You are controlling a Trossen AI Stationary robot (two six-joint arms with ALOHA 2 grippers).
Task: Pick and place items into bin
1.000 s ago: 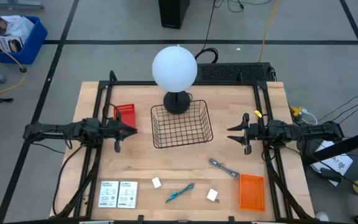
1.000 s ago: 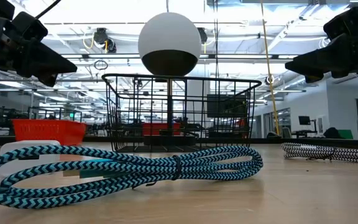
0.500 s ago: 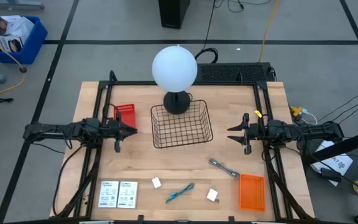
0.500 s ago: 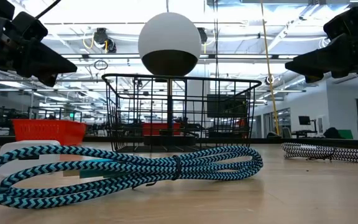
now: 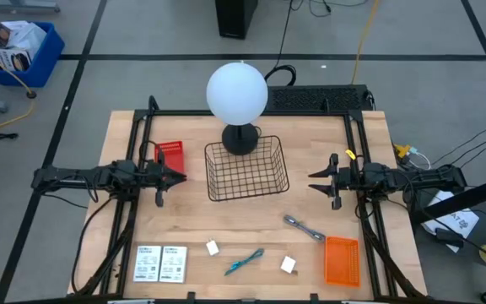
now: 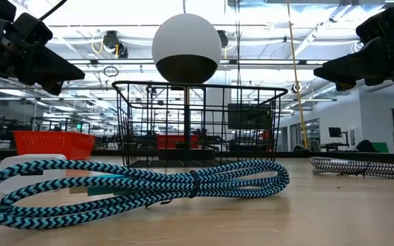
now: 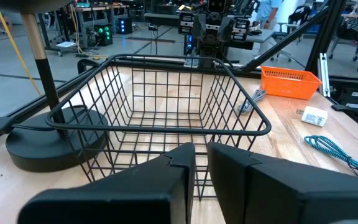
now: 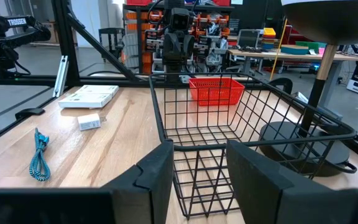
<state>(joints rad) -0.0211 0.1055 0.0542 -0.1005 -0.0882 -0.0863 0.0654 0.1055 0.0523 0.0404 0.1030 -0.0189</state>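
The black wire basket (image 5: 245, 167) stands mid-table, in front of the globe lamp's base. Near the front edge lie two white printed cards (image 5: 160, 263), two small white blocks (image 5: 213, 247) (image 5: 288, 264), a bundled teal braided cord (image 5: 244, 261) and a grey braided piece (image 5: 304, 228). My left gripper (image 5: 181, 176) hovers left of the basket, fingers nearly together, empty. My right gripper (image 5: 310, 181) hovers right of it, open and empty. Both point at the basket (image 7: 160, 99) (image 8: 229, 124).
A white globe lamp (image 5: 237, 93) on a black base (image 5: 240, 139) stands behind the basket. A small red bin (image 5: 170, 155) sits at the left and an orange bin (image 5: 342, 260) at the front right. Black frame rails run along both table sides.
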